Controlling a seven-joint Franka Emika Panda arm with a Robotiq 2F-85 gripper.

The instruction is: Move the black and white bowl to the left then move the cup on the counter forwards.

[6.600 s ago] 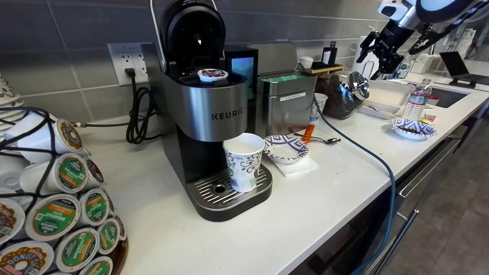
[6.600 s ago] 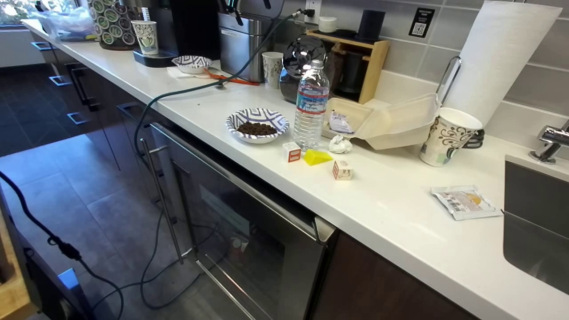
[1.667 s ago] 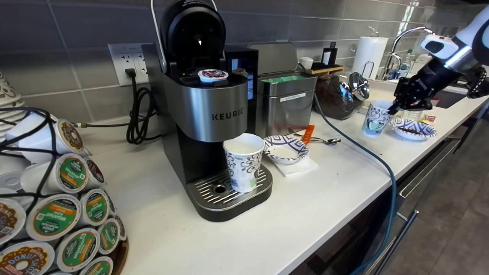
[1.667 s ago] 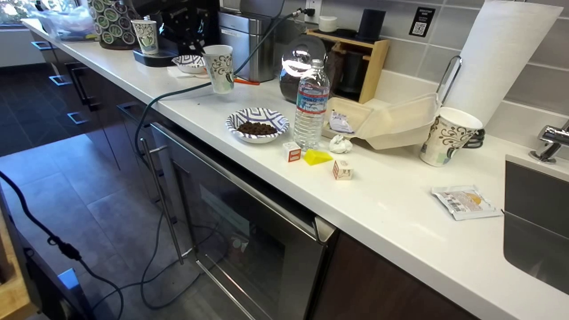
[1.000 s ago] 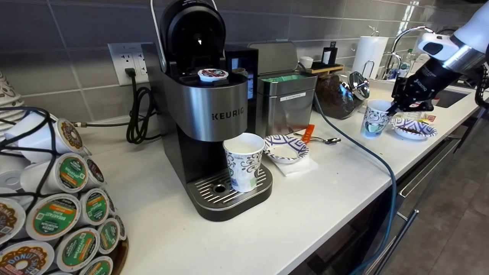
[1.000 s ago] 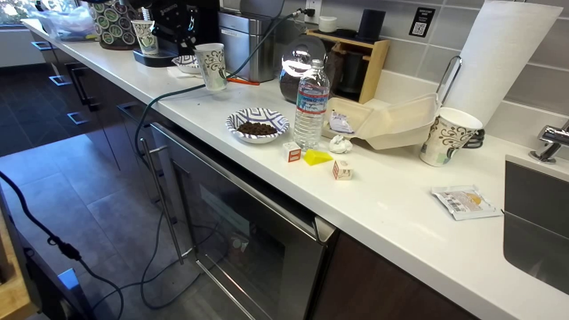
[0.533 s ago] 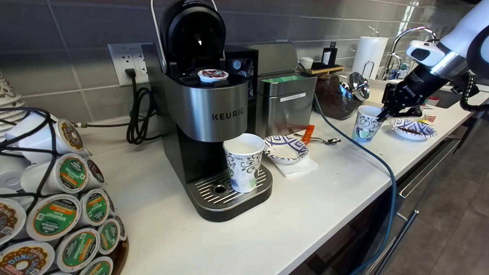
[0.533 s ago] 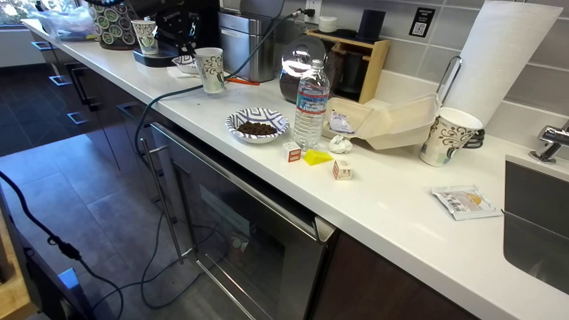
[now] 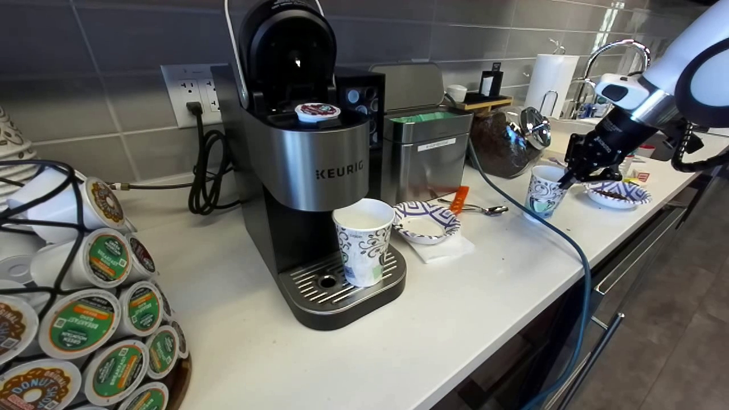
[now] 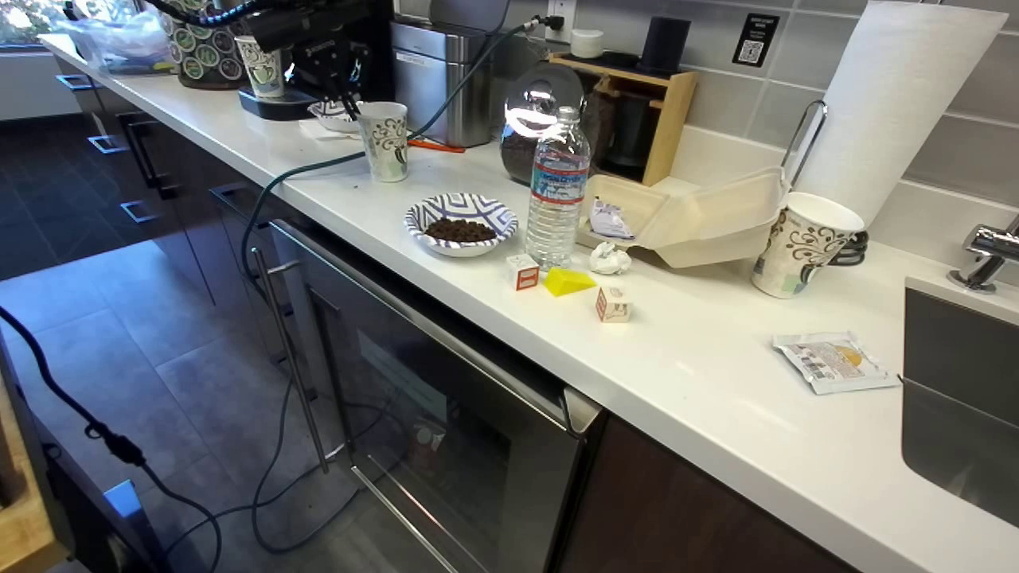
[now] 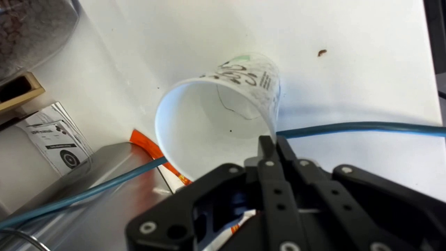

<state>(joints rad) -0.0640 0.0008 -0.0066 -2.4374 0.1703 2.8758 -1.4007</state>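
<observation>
My gripper [image 9: 564, 183] is shut on the rim of the cup [image 9: 545, 193], a white paper cup with dark swirls. In the wrist view one finger [image 11: 266, 144] is inside the cup wall and the other outside. The cup tilts slightly, low over the counter [image 9: 455, 307]; whether its base touches, I cannot tell. Two shallow patterned bowls show. A bowl [image 9: 427, 226] lies on a napkin by the coffee maker; another bowl [image 10: 495, 213] holding dark grounds sits near the front edge. Which of them is the black and white bowl, I cannot tell.
A blue cable [image 9: 547, 228] crosses the counter close to the cup's base. The coffee maker [image 9: 319, 165] has another paper cup [image 9: 364, 250] on its tray. A steel bin [image 9: 427, 154] and glass jar [image 9: 507, 142] line the wall. A water bottle [image 10: 553, 199] stands beyond the grounds bowl.
The cup stood beside the steel bin several seconds ago, with my gripper away from it. Held by its rim since, it has come towards the counter's front edge and sunk lower in the last half second.
</observation>
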